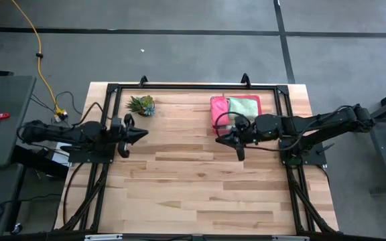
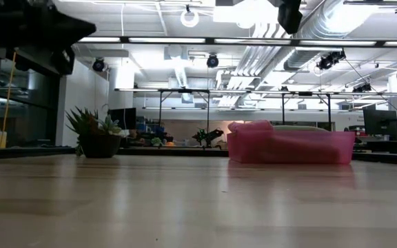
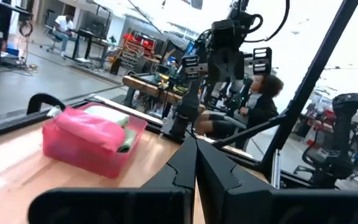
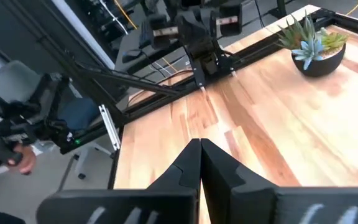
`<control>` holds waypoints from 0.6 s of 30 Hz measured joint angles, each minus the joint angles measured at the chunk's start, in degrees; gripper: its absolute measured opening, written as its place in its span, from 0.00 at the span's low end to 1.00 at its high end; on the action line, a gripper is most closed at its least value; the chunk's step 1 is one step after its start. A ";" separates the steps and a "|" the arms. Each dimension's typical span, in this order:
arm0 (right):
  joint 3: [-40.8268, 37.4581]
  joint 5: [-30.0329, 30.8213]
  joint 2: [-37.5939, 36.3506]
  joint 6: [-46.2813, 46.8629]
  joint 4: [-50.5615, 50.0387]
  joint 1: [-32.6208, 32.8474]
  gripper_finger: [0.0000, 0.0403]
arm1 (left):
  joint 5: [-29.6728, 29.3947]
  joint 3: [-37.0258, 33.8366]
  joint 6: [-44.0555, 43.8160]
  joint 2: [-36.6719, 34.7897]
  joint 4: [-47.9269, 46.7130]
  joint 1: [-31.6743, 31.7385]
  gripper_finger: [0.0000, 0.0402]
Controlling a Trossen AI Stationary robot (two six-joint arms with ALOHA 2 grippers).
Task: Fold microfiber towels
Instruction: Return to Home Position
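Observation:
A pink tray (image 1: 218,114) at the table's far right holds folded microfiber towels: a pink one (image 3: 89,124) and a light green one (image 1: 244,107) show, lying flat in it. My left gripper (image 1: 144,133) hangs shut above the table's left side, near the small plant. My right gripper (image 1: 218,140) is shut too, in the air just beside the tray's near left corner. Neither has anything between its fingers.
A small spiky plant in a dark bowl (image 1: 141,105) stands at the far left of the wooden table. A black frame (image 1: 193,86) runs along the table's edges. Bare wood (image 1: 193,187) spreads over the middle and near side. A person (image 3: 263,99) sits beyond the table.

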 joint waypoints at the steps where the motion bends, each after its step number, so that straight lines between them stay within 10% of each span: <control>1: 0.00 0.00 0.00 0.45 0.11 0.00 0.00 | 0.35 -1.14 -0.41 -1.91 -0.39 0.25 0.00; 18: 0.00 0.00 -0.80 2.10 0.54 0.00 0.00 | -0.09 -4.73 0.58 -12.84 -11.92 0.78 0.00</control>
